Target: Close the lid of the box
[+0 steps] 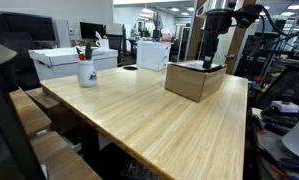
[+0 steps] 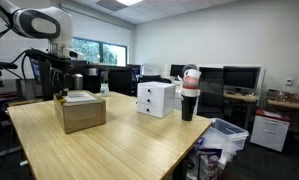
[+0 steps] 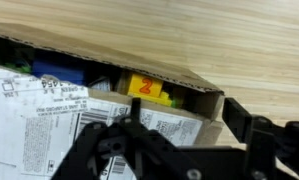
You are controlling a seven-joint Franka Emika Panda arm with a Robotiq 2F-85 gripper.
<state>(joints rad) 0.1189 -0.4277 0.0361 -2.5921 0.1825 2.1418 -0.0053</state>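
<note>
My gripper (image 1: 210, 64) hangs just above the box (image 1: 195, 80) at the table's (image 1: 139, 115) far edge, holding nothing; its jaws stand wide open. I should press the lid (image 3: 49, 115) down evenly.

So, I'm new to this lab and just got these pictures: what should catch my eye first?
The brown box on the wooden table, with the arm's end effector right over its top. The wrist view looks inside: a yellow item marked with a red 2 beside printed papers. A white mug stands nearer the table's other end, by white boxes.
</note>
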